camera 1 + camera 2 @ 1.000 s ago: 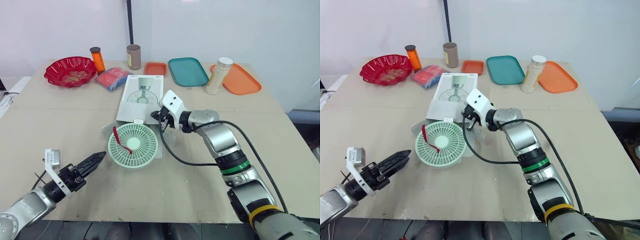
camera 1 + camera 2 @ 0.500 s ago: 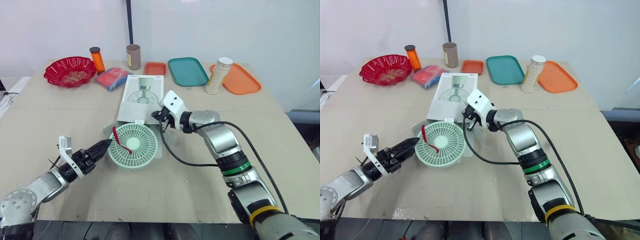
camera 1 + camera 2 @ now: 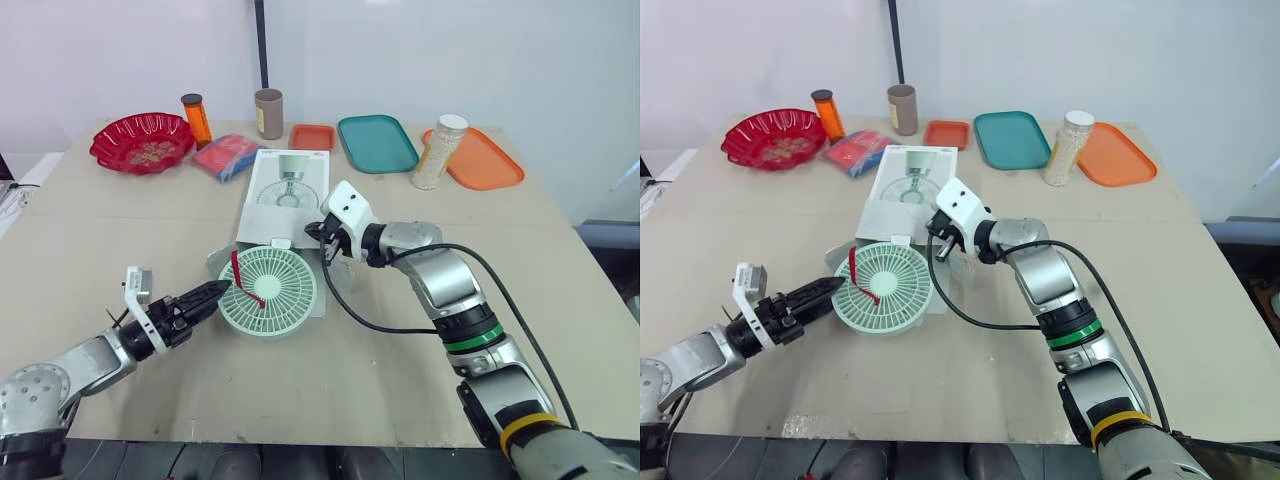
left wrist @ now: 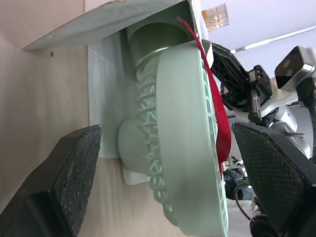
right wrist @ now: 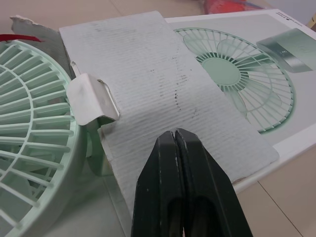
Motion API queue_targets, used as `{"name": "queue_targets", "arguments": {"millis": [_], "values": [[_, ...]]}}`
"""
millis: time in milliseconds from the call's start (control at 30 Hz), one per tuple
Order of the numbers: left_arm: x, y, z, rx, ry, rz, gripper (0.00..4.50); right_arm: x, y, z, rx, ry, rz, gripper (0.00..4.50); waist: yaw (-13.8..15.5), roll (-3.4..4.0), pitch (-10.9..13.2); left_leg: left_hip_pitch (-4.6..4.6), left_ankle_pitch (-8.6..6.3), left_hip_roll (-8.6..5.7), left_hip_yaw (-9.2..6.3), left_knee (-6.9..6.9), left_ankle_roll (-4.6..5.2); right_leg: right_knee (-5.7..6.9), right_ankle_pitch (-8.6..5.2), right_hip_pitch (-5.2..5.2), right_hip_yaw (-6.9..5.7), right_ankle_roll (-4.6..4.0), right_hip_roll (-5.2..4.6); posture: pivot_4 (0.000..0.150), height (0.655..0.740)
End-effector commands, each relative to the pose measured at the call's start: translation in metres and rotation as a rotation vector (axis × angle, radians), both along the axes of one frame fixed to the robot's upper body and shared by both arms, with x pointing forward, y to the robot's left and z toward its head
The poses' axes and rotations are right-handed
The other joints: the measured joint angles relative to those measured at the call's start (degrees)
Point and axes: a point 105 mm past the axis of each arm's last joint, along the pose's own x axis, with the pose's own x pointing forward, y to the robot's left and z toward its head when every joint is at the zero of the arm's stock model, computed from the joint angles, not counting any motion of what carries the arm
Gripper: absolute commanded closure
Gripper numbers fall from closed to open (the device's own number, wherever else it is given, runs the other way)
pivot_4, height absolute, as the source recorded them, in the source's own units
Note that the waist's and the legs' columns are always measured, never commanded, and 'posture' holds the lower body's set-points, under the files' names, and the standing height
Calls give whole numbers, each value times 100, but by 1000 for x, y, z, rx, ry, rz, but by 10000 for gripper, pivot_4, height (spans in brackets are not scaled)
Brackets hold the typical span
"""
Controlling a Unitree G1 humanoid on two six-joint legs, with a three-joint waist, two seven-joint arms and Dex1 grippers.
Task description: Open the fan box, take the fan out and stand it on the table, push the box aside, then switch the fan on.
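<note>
The mint-green fan lies face up on the table with a red strap across its grille, half out of the open end of the white fan box. My left gripper is at the fan's left rim. In the left wrist view the gripper is open, its fingers on either side of the fan's head. My right gripper is shut and empty, just above the box's opened flap beside the fan's right rim.
Along the back of the table stand a red bowl, an orange bottle, a brown cup, a red-blue packet, a small orange tray, a teal tray, a bead jar and an orange tray.
My left gripper has moved forward and to the right, from just left of the fan up to the fan's left rim. The right arm, fan and box have stayed put.
</note>
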Motion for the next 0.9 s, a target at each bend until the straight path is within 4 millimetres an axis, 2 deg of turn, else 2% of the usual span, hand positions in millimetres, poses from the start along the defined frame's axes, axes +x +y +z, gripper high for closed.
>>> {"name": "queue_targets", "arguments": {"millis": [33,100,133,167,300,367,600,900], "values": [[3,-7,3,-2,-13,-33,276,-1,-6,-14,-28,40,-25,45000,0,0,0,0,0,0,0,0,0,0,0,0,0,0,0,1500,7400],[3,-13,3,-8,-16,-57,276,-1,-6,-14,-24,42,-28,45000,-1,0,0,0,0,1,-1,0,0,0,0,0,-1,0,1,1500,7400],[3,-14,3,-6,-14,-63,5295,-2,-6,-14,-23,44,-29,45000,-3,0,0,0,0,1,-1,0,0,0,0,0,-1,0,1,1500,7400],[3,-15,2,-4,-11,-65,7485,-2,-5,-14,-22,43,-30,45000,-3,0,0,1,0,1,0,0,0,0,0,-1,0,0,1,1500,7400],[4,-13,4,-19,-18,-58,22077,-2,-6,-15,-24,43,-35,45000,-1,-1,-1,1,0,2,-1,0,0,1,1,-1,-1,-1,1,1500,7400],[4,-11,3,-19,-5,-55,25898,-2,-7,-16,-25,43,-37,45000,-3,-1,-1,1,0,1,-1,1,0,1,1,1,-1,-1,1,1500,7400],[-4,-12,-8,-37,52,-40,25898,-1,-5,-15,-23,40,-35,45000,-8,-1,-1,2,0,2,0,1,0,1,1,1,0,-1,1,1500,7400],[-25,-18,-22,-84,134,4,25898,-1,-4,-16,-24,38,-29,45000,4,-6,-6,5,0,2,-1,2,0,1,1,5,0,-1,-1,1500,7400]]}}
